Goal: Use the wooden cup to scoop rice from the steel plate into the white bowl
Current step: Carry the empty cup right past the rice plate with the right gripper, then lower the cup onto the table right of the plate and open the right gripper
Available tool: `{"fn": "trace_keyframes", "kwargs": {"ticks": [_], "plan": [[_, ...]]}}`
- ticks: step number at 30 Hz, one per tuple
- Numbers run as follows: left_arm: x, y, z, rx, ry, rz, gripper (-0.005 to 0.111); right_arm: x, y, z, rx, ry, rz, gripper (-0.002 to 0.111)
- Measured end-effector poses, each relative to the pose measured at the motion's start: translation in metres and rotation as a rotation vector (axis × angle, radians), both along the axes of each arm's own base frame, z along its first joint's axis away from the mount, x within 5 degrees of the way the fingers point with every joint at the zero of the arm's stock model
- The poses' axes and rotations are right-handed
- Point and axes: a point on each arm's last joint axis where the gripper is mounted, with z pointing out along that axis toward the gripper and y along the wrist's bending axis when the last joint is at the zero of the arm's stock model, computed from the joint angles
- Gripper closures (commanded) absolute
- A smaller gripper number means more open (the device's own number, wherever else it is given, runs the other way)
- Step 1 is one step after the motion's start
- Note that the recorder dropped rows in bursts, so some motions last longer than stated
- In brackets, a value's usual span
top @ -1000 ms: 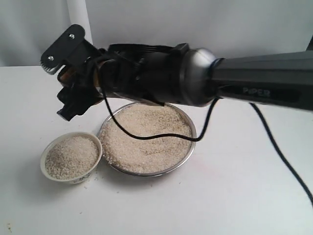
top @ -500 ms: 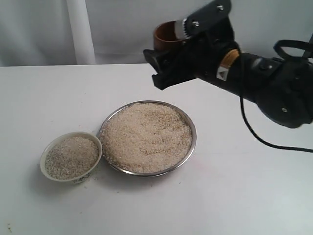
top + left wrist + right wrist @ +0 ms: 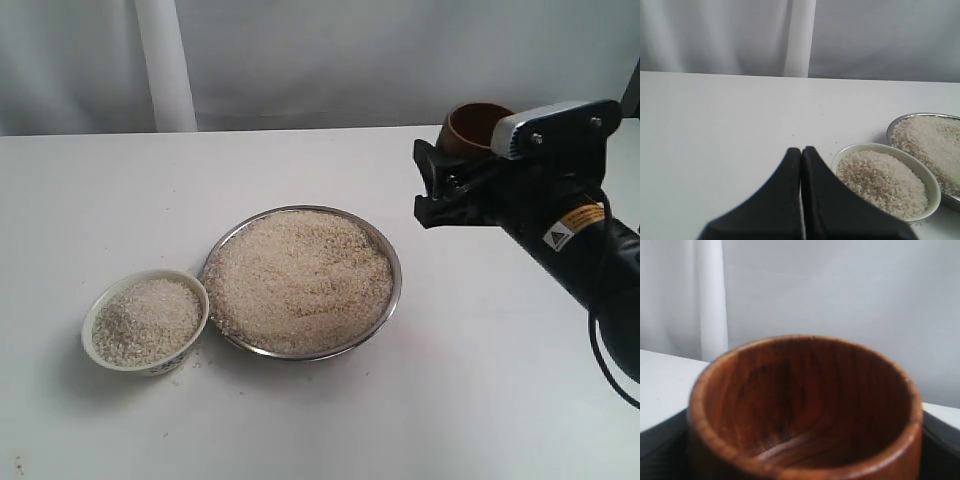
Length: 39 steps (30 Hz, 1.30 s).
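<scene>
Rice (image 3: pixel 298 280) heaped on the steel plate (image 3: pixel 380 318), wooden cup (image 3: pixel 478 124) held at its two o'clock.
I've got the right gripper (image 3: pixel 465 160) clenched around the wooden cup, mouth up, bare wood inside on my wrist feed. The white bowl (image 3: pixel 140 365) sits at the plate's eight o'clock, rims just beside each other, piled with rice. The left gripper (image 3: pixel 801 150) is pinched closed, fingers touching, empty.

Open table (image 3: pixel 480 400) around adjacent steel plate (image 3: pixel 397 290) and white bowl (image 3: pixel 140 366)
</scene>
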Motion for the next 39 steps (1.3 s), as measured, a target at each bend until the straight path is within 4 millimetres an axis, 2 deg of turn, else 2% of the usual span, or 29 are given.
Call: {"fn": "trace_keyframes", "kwargs": {"ticks": [4,15,21,27,39], "plan": [[0.000,0.000,0.000,0.000,0.000,0.000,0.107,0.001,-0.002,-0.012,-0.015,0.032,-0.022,0.108],[0.000,0.000,0.000,0.000,0.000,0.000,0.107,0.010,-0.004,-0.072,-0.073,0.183,-0.091,0.108],[0.000,0.000,0.000,0.000,0.000,0.000,0.107,0.011,-0.007,-0.096,-0.095,0.239,-0.121,0.108],[0.000,0.000,0.000,0.000,0.000,0.000,0.107,0.010,-0.007,-0.110,-0.116,0.269,-0.125,0.108],[0.000,0.000,0.000,0.000,0.000,0.000,0.107,0.007,-0.009,-0.117,-0.134,0.359,-0.137,0.108]]}}
